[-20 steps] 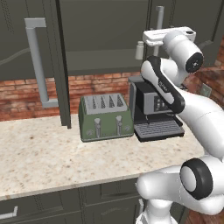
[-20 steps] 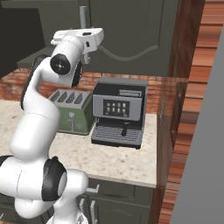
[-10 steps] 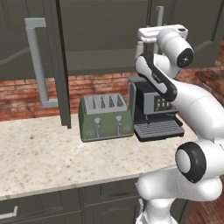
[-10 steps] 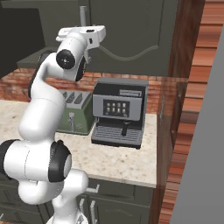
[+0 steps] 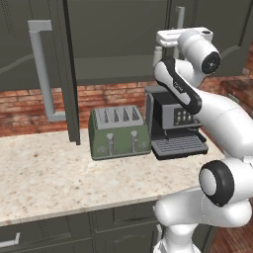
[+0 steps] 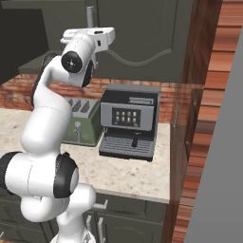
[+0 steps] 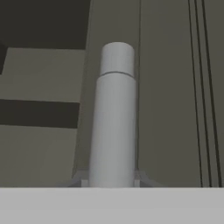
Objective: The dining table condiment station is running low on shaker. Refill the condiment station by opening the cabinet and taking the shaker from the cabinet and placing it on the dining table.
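**A:** What does your tool have hold of?

**B:** Your white 2-finger gripper point(image 7: 110, 180) is closed on the pale grey-white cylindrical door handle. It stands upright in the middle of the hand view, with 1 fingertip point(image 7: 81, 180) on each side of its lower body. In the left base view it sits at upper right, on the dark grey-green wall cabinet point(image 5: 113, 44).

**A:** And the risk from here?

**B:** You are gripping low on a smooth round body, so a quick pull could tip it or let it slide out. Swing wide and you may clip the open cabinet door point(image 5: 64, 74) at upper left. Below it are the green toaster point(image 5: 120, 132) and black coffee machine point(image 5: 175, 123) on the speckled beige counter point(image 5: 59, 183).
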You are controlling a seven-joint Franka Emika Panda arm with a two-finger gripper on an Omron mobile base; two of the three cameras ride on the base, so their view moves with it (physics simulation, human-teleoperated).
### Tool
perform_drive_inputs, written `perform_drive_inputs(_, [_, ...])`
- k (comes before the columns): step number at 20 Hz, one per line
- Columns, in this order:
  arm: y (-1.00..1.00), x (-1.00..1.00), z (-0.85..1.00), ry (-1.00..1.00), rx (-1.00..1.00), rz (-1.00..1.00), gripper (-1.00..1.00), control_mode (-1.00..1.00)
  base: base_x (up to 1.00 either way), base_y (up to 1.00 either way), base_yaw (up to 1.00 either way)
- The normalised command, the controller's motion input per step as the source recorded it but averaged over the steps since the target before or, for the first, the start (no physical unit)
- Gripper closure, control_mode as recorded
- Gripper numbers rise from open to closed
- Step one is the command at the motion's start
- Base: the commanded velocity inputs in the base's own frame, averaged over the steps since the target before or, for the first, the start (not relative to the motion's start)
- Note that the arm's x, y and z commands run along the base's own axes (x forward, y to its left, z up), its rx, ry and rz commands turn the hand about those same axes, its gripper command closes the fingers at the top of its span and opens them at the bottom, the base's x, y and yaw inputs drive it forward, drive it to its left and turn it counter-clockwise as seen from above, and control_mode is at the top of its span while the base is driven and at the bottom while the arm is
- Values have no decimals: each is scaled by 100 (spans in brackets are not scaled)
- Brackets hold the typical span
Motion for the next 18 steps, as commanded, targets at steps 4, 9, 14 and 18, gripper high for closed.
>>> perform_drive_inputs(4, [4, 9, -12, 4, 0, 3, 100, -100, 0, 0, 0])
perform_drive_inputs(9, [-2, -26, -3, 1, 0, 1, 100, -100, 0, 0, 0])
perform_drive_inputs(14, [-26, -94, 0, -1, 0, 0, 100, -100, 0, 0, 0])
perform_drive_inputs(18, [-22, -100, 7, 0, 0, 0, 100, -100, 0, 0, 0])
